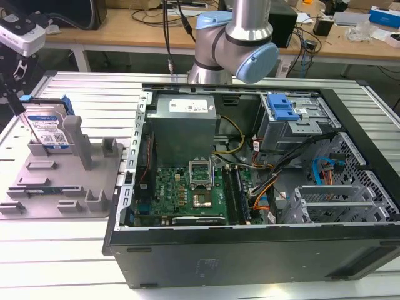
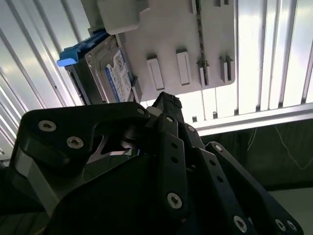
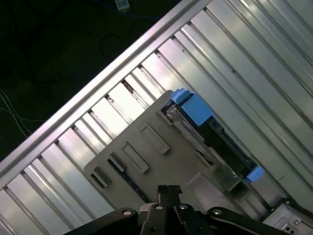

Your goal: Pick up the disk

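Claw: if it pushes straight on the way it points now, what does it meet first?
The claw would probably meet the grey holder tray first, beside the disk; depth is unclear.

Slatted metal table [image 1: 62, 269] w/ a big black PC case [image 1: 250, 253] lying open on its side; inside, green motherboard [image 1: 187, 194] toward the near wall, grey PSU [image 1: 184, 122] behind it, blue drive-bay bracket [image 1: 281, 107] farther back toward the exterior view's right, cables betw. them; arm [image 1: 234, 44] rises just behind the case, grey w/ pale-blue caps; on the exterior view's left, just beside the case, sits a grey holder tray [image 1: 62, 187]; the disk [image 1: 47, 130] stands upright in the tray's back slot, label facing us, blue frame at its top edge; gripper [image 1: 10, 97] hangs beside the disk's left end; wooden benches [image 1: 125, 25] in the bkgd.
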`<action>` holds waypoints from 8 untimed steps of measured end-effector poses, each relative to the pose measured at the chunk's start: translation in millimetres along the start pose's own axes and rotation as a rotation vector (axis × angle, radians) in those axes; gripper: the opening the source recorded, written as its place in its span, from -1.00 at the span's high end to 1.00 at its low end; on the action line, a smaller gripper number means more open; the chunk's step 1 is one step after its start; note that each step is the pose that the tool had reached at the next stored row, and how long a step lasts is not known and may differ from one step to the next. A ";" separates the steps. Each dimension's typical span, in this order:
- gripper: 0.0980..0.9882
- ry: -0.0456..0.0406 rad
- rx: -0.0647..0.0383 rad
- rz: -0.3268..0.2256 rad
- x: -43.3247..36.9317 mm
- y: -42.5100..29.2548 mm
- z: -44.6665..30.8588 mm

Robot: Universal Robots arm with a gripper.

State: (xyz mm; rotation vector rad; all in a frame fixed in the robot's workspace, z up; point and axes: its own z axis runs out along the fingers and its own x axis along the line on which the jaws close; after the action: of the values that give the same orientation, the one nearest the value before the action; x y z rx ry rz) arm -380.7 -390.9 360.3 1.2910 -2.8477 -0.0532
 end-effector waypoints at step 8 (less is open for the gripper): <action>0.14 0.0071 0.001 -0.217 0.0 -0.1 1.3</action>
State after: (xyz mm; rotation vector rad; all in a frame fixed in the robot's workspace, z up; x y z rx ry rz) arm -380.7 -390.9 358.9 1.5913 -2.6887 -0.0496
